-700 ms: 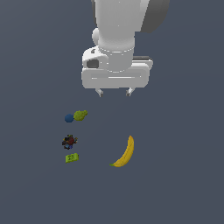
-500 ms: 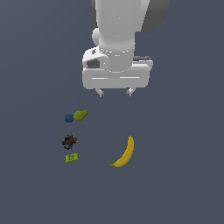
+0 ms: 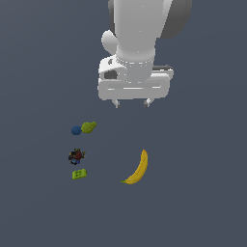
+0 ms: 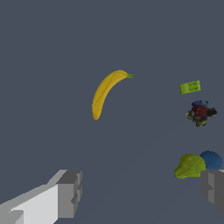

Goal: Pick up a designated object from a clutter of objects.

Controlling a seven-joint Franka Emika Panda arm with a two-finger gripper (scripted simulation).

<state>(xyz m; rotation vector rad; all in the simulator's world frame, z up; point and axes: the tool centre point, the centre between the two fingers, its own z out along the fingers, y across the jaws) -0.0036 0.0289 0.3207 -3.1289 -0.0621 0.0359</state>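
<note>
The pear (image 3: 88, 127) lay on the floor, touching the blue ball (image 3: 76, 130) on its exterior-view left. You had the gripper (image 3: 131, 102) hanging well above and towards the exterior view's right of it, fingers (image 4: 70, 194) spread wide and empty. The dark lump (image 3: 75, 155) and green box (image 3: 79, 173) sat near (the banana (image 3: 137, 168) well apart). A descent slightly off-centre would likely have struck the ball, nudging the pear away.
</note>
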